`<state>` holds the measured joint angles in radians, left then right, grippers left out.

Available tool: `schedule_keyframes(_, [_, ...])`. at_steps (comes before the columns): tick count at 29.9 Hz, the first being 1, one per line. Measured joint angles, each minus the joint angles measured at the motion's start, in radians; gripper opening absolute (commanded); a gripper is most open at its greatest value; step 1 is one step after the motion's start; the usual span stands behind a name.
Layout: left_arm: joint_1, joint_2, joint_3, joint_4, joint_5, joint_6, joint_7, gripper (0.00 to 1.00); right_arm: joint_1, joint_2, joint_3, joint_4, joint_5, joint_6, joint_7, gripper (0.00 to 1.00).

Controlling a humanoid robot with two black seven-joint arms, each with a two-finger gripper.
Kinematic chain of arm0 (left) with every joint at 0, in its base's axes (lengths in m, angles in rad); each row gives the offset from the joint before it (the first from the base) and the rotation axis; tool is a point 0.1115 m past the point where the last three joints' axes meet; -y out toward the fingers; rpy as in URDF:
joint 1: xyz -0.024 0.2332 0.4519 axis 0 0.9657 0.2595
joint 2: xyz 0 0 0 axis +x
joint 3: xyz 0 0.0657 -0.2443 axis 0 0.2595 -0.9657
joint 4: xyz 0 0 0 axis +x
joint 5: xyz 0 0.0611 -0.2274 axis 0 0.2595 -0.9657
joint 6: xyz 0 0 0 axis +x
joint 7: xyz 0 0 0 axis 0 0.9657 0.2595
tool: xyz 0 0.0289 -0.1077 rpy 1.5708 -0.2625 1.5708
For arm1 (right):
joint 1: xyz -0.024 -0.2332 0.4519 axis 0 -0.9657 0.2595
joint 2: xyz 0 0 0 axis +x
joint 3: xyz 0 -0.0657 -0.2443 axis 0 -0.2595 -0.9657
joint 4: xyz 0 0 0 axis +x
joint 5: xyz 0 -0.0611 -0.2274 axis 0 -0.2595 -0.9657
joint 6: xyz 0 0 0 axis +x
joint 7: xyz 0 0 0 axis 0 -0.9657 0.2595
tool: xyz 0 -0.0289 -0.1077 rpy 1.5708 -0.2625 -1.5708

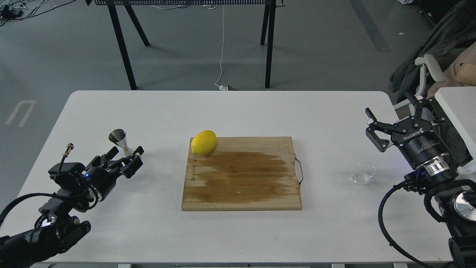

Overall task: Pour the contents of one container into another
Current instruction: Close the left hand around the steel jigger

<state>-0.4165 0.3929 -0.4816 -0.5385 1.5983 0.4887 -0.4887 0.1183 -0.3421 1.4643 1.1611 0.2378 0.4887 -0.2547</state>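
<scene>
The steel jigger (119, 139) stands upright on the white table (238, 111) at the left. My left gripper (125, 153) is open just in front of it, one finger on each side of the jigger's base; I cannot tell whether they touch it. The clear glass cup (363, 173) stands on the table at the right, to the right of the cutting board. My right gripper (390, 111) is open wide and empty, above and slightly right of the cup, well apart from it.
A wooden cutting board (241, 178) with a metal handle on its right edge lies at the table's centre. A yellow lemon (203, 142) rests on its back left corner. A second white surface (457, 108) juts in beside my right arm.
</scene>
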Motion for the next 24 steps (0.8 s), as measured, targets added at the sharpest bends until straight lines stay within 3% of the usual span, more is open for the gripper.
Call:
schedule_keyframes(13, [-0.053, -0.056, 0.006, 0.104, -0.005, 0.0, 0.0, 0.97, -0.003, -0.001, 0.01, -0.001, 0.0, 0.0, 0.0, 0.99])
schedule_keyframes(24, [-0.074, -0.108, 0.004, 0.185, -0.009, 0.0, 0.0, 0.89, -0.003, -0.001, 0.01, -0.001, 0.0, 0.0, 0.0, 0.99])
